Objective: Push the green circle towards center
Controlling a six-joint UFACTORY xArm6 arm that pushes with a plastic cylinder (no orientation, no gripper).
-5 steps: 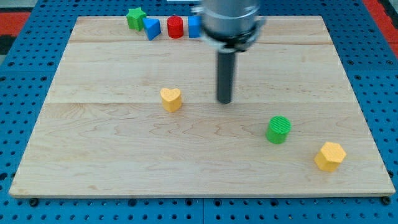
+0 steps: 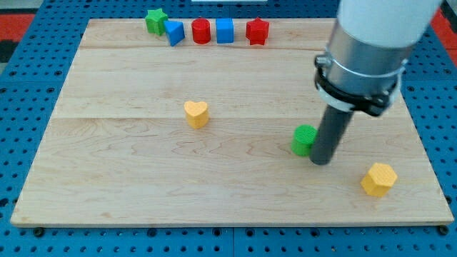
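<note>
- Now at the view's lower right of the wooden bench (image 2: 128, 178): my tip (image 2: 320, 161), pressed against the view's right side of the green circle (image 2: 303, 139), partly hiding it.
- No pincer fitted, only a straight dark rod, holding nothing.
- Green circle placed right of the bench's middle, slightly toward the view's bottom.
- Yellow hexagon (image 2: 378, 178) near the tip, toward the view's bottom right, apart from it.
- Yellow heart (image 2: 196, 113) left of the middle, well apart from the green circle.
- Lined along the view's top edge: green star (image 2: 155, 19), blue triangle (image 2: 173, 31), red cylinder (image 2: 201, 31), blue cube (image 2: 225, 31), red star (image 2: 257, 31).
</note>
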